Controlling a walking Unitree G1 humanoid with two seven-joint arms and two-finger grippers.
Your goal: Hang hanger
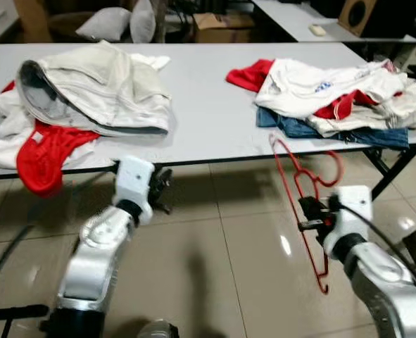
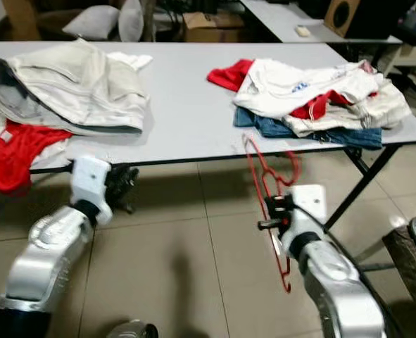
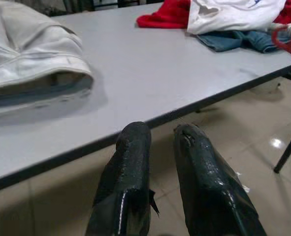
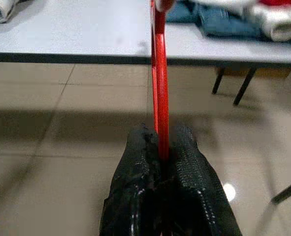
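Observation:
A red wire hanger stands nearly upright in front of the table's front edge, hook end up and its lower end pointing at the floor. My right gripper is shut on the hanger's thin bar, which runs straight out from between the black fingertips. My left gripper hovers just below the table edge near the left clothes pile. Its fingers stand a little apart, open, with nothing between them.
The grey table carries a pile of white and red clothes on the left and a heap of white, red and denim clothes on the right. Black table legs stand at the right. A tiled floor lies below.

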